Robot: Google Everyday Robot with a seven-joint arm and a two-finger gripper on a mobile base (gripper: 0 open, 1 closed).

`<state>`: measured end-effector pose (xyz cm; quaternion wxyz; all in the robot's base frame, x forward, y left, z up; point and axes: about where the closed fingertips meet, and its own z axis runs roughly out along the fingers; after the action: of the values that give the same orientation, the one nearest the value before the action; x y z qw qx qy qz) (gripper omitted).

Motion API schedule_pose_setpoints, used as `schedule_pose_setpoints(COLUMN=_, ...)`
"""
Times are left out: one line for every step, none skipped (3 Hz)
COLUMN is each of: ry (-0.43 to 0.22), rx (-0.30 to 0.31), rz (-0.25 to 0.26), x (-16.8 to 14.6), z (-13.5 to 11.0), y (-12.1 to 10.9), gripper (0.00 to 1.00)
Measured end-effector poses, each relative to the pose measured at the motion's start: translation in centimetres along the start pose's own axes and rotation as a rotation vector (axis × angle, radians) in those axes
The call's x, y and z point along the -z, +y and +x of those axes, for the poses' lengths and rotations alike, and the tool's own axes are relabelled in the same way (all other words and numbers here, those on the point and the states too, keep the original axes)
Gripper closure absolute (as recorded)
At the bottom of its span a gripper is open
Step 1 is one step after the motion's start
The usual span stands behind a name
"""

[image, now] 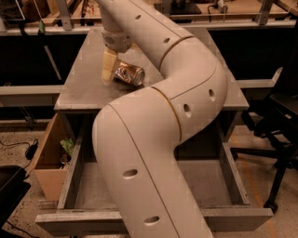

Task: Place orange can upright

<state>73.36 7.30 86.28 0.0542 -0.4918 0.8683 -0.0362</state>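
The orange can (130,74) lies on its side on the grey table (84,88), towards the middle, its shiny end facing the camera. My gripper (111,70) hangs from the big white arm (158,139) and is down at the table top, right against the can's left end. The arm fills the middle of the view and hides the table to the right of the can.
An open grey drawer (70,186) juts out below the table front. A cardboard box (46,158) with something green inside stands at the left on the floor. A black chair (279,121) is at the right. Wooden benches (242,7) run along the back.
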Motion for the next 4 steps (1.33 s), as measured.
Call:
schedule_pose_setpoints(ry=0.04, rx=-0.009, rz=-0.007, x=-0.9, z=0.7, y=0.1, gripper=0.18)
schedule_pose_setpoints(ry=0.061, rx=-0.025, rz=-0.021, x=-1.5, z=1.3, y=0.2, gripper=0.4)
schedule_pose_setpoints(ry=0.03, rx=-0.026, rz=-0.004, x=-1.9, z=0.5, y=-0.4, gripper=0.64)
schedule_pose_setpoints(ry=0.009, rx=-0.026, rz=0.007, x=-2.2, z=-0.2, y=-0.7, gripper=0.87)
